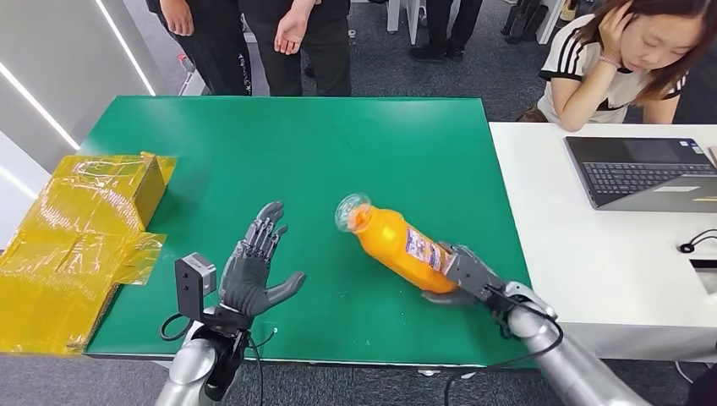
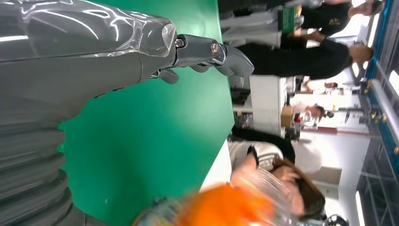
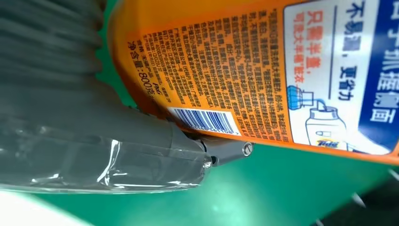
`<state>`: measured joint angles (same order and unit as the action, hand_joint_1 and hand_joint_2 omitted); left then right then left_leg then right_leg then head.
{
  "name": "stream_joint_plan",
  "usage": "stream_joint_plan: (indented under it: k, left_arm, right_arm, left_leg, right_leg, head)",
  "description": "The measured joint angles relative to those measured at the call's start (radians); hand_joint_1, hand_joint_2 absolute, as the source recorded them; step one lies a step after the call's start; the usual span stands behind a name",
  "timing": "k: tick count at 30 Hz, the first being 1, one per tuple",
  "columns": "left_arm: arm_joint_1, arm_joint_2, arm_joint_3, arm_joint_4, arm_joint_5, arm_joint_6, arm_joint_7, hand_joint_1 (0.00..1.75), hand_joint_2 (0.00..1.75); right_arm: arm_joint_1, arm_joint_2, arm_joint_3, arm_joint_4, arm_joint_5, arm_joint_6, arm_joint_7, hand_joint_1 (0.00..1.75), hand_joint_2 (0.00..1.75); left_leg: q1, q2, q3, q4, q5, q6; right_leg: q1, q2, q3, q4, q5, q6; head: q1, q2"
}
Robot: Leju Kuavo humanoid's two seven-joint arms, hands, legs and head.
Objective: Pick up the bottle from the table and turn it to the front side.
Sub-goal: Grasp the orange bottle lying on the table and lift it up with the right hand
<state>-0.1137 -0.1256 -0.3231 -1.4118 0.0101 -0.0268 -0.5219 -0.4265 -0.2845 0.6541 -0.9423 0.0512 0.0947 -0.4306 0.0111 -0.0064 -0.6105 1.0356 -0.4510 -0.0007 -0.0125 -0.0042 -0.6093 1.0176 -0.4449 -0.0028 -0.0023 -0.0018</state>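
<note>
The right hand (image 1: 463, 272) is gripping the base of the orange bottle (image 1: 396, 244), which is tilting toward ten o'clock over the green table (image 1: 338, 152). At the bottle's nine o'clock, the left hand (image 1: 254, 269) is hovering open, fingers spread, holding nothing

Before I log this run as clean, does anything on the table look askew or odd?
The orange detergent bottle is tilted, clear cap toward the table's middle, its base gripped by the right hand. The back label with the barcode faces the wrist camera. The left hand is open. No spill shows.
</note>
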Motion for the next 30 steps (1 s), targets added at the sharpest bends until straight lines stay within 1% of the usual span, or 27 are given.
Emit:
stream_joint_plan:
  k: [3, 6, 12, 15, 17, 19, 24, 27, 30]
  left_arm:
    - [0.011, 0.010, 0.003, -0.008, -0.007, 0.026, -0.013, 0.00, 1.75]
    - [0.021, 0.019, 0.004, -0.017, -0.014, 0.043, -0.021, 0.00, 1.75]
    - [0.037, 0.031, 0.008, -0.041, -0.032, 0.075, -0.028, 0.00, 1.75]
    - [0.037, 0.037, 0.010, -0.049, -0.034, 0.049, -0.025, 0.00, 1.75]
    - [0.014, 0.040, 0.008, -0.050, -0.023, 0.015, -0.017, 0.00, 1.75]
    - [-0.032, 0.040, 0.003, -0.050, 0.003, -0.019, 0.001, 0.00, 1.75]
    - [-0.169, 0.034, -0.022, -0.031, 0.103, -0.113, 0.070, 0.00, 1.75]
    - [-0.246, 0.020, -0.043, -0.012, 0.172, -0.168, 0.112, 0.00, 1.75]
    - [-0.307, 0.003, -0.066, 0.005, 0.217, -0.194, 0.141, 0.00, 1.75]
  right_arm:
    - [0.128, 0.040, -0.099, -0.104, -0.049, -0.041, -0.012, 1.75, 1.75]
    - [0.219, 0.064, -0.175, -0.194, -0.071, -0.059, -0.015, 1.75, 1.75]
    - [0.330, 0.095, -0.268, -0.321, -0.088, -0.074, -0.015, 1.75, 1.75]
    - [0.366, 0.111, -0.294, -0.366, -0.084, -0.076, -0.032, 1.75, 1.75]
    - [0.356, 0.130, -0.296, -0.373, -0.080, -0.075, -0.049, 1.75, 1.75]
    - [0.321, 0.154, -0.292, -0.368, -0.078, -0.076, -0.056, 1.75, 1.75]
    - [0.182, 0.232, -0.244, -0.304, -0.081, -0.079, -0.052, 1.75, 1.75]
    - [0.099, 0.276, -0.207, -0.244, -0.082, -0.079, -0.049, 1.75, 1.75]
    - [0.036, 0.312, -0.173, -0.187, -0.083, -0.080, -0.047, 1.75, 1.75]
  left_leg:
    - [0.000, -0.002, -0.001, -0.001, -0.001, -0.001]
    - [0.000, -0.002, -0.001, -0.001, -0.002, -0.001]
    - [0.000, -0.002, -0.001, -0.001, -0.002, -0.001]
    - [0.000, -0.002, -0.001, -0.001, -0.002, -0.001]
    - [0.000, -0.001, -0.002, -0.001, -0.002, -0.001]
    - [0.000, 0.001, -0.001, -0.001, -0.001, -0.002]
    - [0.000, 0.003, -0.002, -0.001, 0.004, -0.003]
    - [0.000, 0.002, -0.002, -0.001, 0.005, -0.004]
    - [0.000, 0.002, -0.002, 0.000, 0.005, -0.004]
  right_leg:
    - [0.000, -0.002, -0.001, 0.000, -0.002, 0.000]
    - [0.000, -0.002, -0.001, 0.000, -0.003, 0.000]
    - [0.000, -0.002, -0.001, 0.000, -0.003, 0.001]
    - [0.000, -0.001, -0.001, 0.000, -0.003, 0.000]
    - [0.000, -0.001, -0.002, 0.000, -0.002, 0.000]
    - [0.000, 0.000, -0.002, 0.000, -0.001, -0.001]
    - [0.000, 0.002, -0.004, 0.002, 0.003, -0.003]
    - [0.000, 0.002, -0.005, 0.002, 0.004, -0.003]
    - [0.000, 0.002, -0.005, 0.002, 0.004, -0.003]
  head:
    - [0.000, 0.000]
    - [0.000, 0.000]
    - [0.000, 0.000]
    - [0.000, 0.000]
    - [0.000, 0.000]
    - [0.000, 0.000]
    - [0.000, 0.000]
    - [0.000, 0.000]
    - [0.000, 0.000]
